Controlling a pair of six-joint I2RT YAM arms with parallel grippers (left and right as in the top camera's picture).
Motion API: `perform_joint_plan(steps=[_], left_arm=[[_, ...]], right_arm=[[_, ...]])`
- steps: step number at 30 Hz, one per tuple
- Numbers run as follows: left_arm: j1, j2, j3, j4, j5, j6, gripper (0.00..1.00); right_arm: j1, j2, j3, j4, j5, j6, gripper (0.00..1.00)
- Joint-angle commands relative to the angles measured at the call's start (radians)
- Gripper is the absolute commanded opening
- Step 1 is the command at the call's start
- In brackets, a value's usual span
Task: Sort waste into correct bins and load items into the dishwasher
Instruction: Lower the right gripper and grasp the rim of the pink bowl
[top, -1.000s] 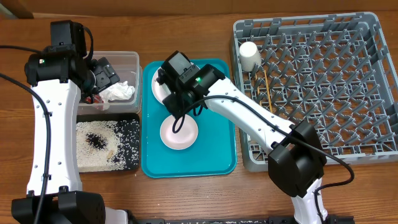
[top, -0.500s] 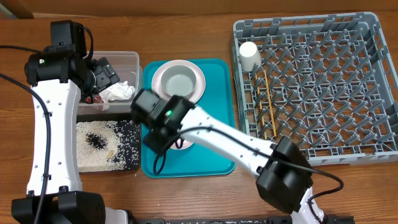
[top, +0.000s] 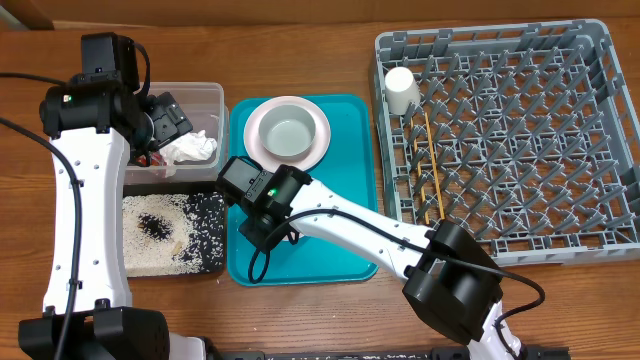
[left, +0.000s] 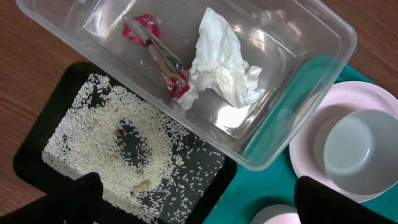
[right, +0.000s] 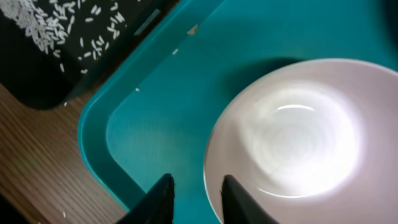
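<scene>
My right gripper (right: 198, 183) is low over the teal tray (right: 155, 124). Its narrowed jaws straddle the left rim of a small pale bowl (right: 298, 137), with teal still showing beside the rim. In the overhead view the right arm (top: 262, 200) hides that bowl. A plate (top: 262, 140) carrying a second bowl (top: 288, 130) sits at the tray's far end. My left gripper (left: 199, 208) hangs wide open above the clear tub (left: 323, 37), which holds the napkin (left: 221, 62) and red wrapper (left: 161, 59). Rice (left: 112, 143) lies in the black tray (left: 205, 180).
The grey dish rack (top: 520, 130) fills the right side. A white cup (top: 402, 88) stands in its far left corner, and chopsticks (top: 432, 165) lie beside it. The tub and black tray stand close against the teal tray's left edge.
The right arm swung from over the plate to the tray's front left, covering the small bowl, and its jaws narrowed. The plate and its bowl are uncovered. The left arm has not moved.
</scene>
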Motion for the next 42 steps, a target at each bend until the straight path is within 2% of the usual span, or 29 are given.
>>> perform_joint_plan(steps=[1,27,32,42], left_arm=[[0.003,0.006,0.014,0.001,-0.006,0.008,1.00],[0.003,0.006,0.014,0.001,-0.006,0.008,1.00],[0.003,0.006,0.014,0.001,-0.006,0.008,1.00],[0.003,0.006,0.014,0.001,-0.006,0.008,1.00]], right_arm=[[-0.005,-0.002,-0.011,0.011,0.008,-0.002,0.23],[-0.001,0.002,-0.117,0.129,0.024,-0.002,0.24],[-0.001,0.002,-0.117,0.126,0.034,-0.002,0.16],[-0.001,0.002,-0.117,0.124,0.033,-0.002,0.08]])
